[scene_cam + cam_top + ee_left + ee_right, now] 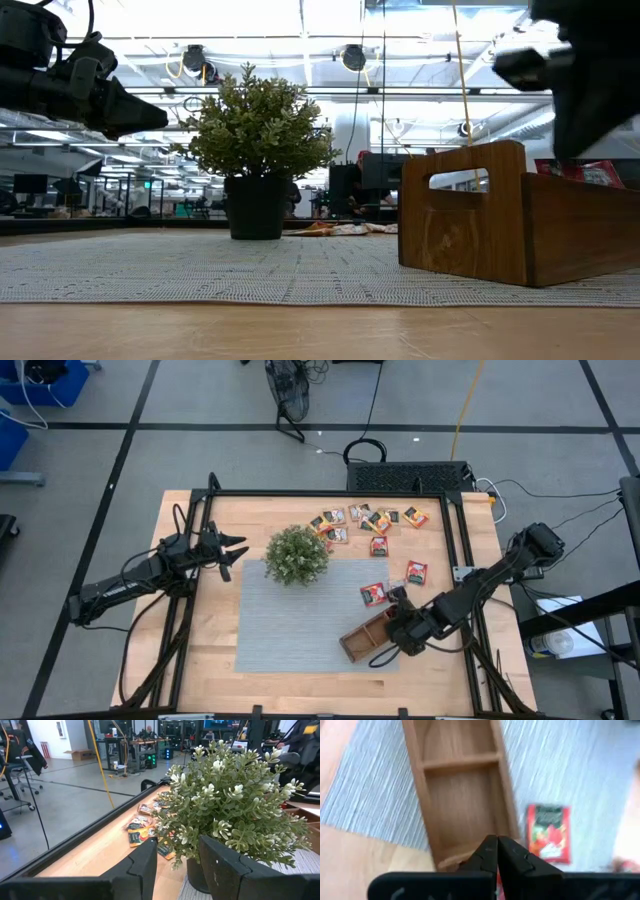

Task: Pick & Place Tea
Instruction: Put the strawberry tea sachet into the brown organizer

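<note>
My right gripper (398,617) hangs over the far right end of the brown wooden tray (460,785), pointing steeply down, shut on a red tea sachet (585,172). One more red sachet lies flat on the grey mat (290,620) beside the tray. Several sachets (368,520) lie scattered on the bare wood at the table's far side. My left gripper (235,550) waits open and level at the table's left, just left of the potted plant (297,555). My right gripper pinches the red sachet between its two shut fingers, coming from above at a steep slant. In the right wrist view only a thin red strip (498,882) shows between the fingers. The sachet's lower part (585,172) hangs below the fingers, above the tray's rim.
The potted plant (258,130) stands on the mat's far left corner. The tray (358,640) lies slantwise on the mat's near right corner. A black frame (455,530) rims the table. Cables and a black box (410,475) lie beyond the far edge.
</note>
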Robot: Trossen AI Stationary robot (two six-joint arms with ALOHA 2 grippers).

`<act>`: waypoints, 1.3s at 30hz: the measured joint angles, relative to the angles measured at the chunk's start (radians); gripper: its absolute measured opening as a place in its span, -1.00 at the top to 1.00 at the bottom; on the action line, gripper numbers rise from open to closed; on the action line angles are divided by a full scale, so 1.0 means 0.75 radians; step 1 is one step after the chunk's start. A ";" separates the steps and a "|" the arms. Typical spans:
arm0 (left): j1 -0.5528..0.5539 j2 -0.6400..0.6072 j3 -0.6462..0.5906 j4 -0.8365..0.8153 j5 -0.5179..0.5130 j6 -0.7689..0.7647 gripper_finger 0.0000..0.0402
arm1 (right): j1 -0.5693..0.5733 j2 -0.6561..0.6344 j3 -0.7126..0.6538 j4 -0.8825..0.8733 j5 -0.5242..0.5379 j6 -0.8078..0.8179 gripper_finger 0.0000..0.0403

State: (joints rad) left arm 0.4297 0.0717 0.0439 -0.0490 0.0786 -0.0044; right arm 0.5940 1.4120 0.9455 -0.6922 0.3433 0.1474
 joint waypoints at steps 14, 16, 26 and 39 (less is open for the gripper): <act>0.000 0.000 0.000 0.000 0.000 0.000 0.27 | -0.023 -0.001 -0.003 0.205 0.895 -0.257 1.00; 0.000 0.000 0.000 0.000 0.000 0.000 0.27 | -0.041 -0.001 -0.018 0.248 0.951 -0.291 1.00; 0.000 0.000 0.000 0.000 0.000 0.000 0.27 | -0.264 -0.054 -0.062 0.378 0.730 -0.288 1.00; 0.000 0.000 0.000 0.000 0.000 0.000 0.27 | -0.532 -0.554 -0.562 1.211 0.205 -0.618 1.00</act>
State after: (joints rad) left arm 0.4297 0.0719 0.0439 -0.0490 0.0788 -0.0044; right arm 0.1951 0.9968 0.5242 0.2161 0.4969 -0.3158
